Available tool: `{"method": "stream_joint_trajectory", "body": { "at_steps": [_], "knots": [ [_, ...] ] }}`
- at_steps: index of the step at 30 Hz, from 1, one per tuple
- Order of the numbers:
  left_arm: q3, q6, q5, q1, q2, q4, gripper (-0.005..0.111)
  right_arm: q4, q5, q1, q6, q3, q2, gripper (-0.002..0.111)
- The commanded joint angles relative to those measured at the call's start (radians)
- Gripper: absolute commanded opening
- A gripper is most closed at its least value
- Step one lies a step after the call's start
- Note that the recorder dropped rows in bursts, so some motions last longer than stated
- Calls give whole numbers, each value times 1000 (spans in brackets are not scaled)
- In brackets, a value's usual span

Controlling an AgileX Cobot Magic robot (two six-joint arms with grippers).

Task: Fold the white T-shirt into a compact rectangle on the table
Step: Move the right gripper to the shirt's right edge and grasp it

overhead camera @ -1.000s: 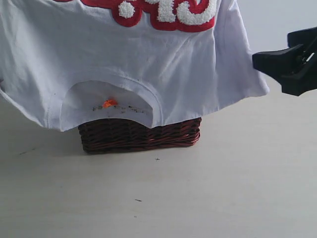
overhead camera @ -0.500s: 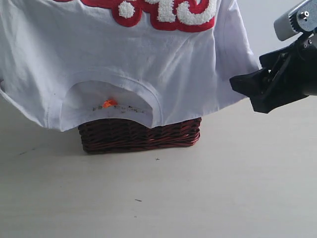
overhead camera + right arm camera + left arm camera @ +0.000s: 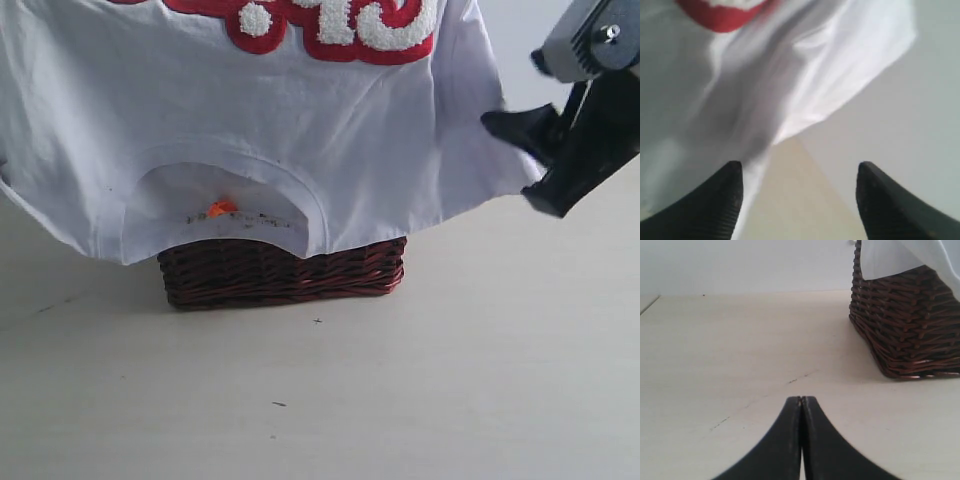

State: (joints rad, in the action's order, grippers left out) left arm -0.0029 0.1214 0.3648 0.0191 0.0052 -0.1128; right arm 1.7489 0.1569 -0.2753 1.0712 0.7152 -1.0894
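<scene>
The white T-shirt (image 3: 300, 130) lies draped over a wicker basket, its collar and orange tag (image 3: 220, 208) facing the exterior view, with red-outlined lettering (image 3: 330, 25) at the top. My right gripper (image 3: 508, 160) stands open at the shirt's right sleeve edge, with nothing between its fingers. In the right wrist view the T-shirt (image 3: 815, 75) hangs just ahead of the right gripper (image 3: 797, 172), its hem close to one finger. My left gripper (image 3: 801, 399) is shut and empty, well above the table (image 3: 740, 340), apart from the basket. It does not show in the exterior view.
The dark brown wicker basket (image 3: 285, 270) stands under the shirt on the pale table (image 3: 400, 400). In the left wrist view the basket (image 3: 910, 325) has a corner of white cloth (image 3: 900, 255) over its rim. A pale wall rises behind the table.
My right gripper has tilted at the shirt's right sleeve edge, hardly shifting from its place. The shirt and basket have not moved.
</scene>
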Motion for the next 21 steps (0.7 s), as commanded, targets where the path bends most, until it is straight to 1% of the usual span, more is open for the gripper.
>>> {"method": "stream_joint_trajectory", "body": {
  "at_steps": [1, 3, 6, 7, 9, 10, 12, 13, 15, 16, 18, 20, 21],
  "knots": [
    [3, 2, -9, -3, -5, 1, 0, -4, -120, -4, -145, 7, 109, 64],
    [3, 2, -9, -3, -5, 1, 0, -4, -78, -4, -190, -6, 137, 64],
    [3, 2, -9, -3, -5, 1, 0, -4, 114, -4, -336, -66, 156, 64],
    [3, 2, -9, -3, -5, 1, 0, -4, 197, -8, -435, -94, 161, 64],
    [3, 2, -9, -3, -5, 1, 0, -4, 228, -42, -540, -144, 164, 64],
    [3, 2, -9, -3, -5, 1, 0, -4, 210, -72, -587, -175, 167, 64],
    [3, 2, -9, -3, -5, 1, 0, -4, 51, -175, -625, -233, 164, 64],
    [3, 2, -9, -3, -5, 1, 0, -4, -81, -235, -625, -261, 151, 64],
    [3, 2, -9, -3, -5, 1, 0, -4, -268, -313, -629, -293, 101, 64],
    [3, 2, -9, -3, -5, 1, 0, -4, -318, -335, -644, -302, 77, 64],
    [3, 2, -9, -3, -5, 1, 0, -4, -538, -399, -699, -301, -22, 64],
    [3, 2, -9, -3, -5, 1, 0, -4, -747, -439, -704, -282, -78, 64],
    [3, 2, -9, -3, -5, 1, 0, -4, -775, -446, -702, -277, -89, 64]
  ]
}}
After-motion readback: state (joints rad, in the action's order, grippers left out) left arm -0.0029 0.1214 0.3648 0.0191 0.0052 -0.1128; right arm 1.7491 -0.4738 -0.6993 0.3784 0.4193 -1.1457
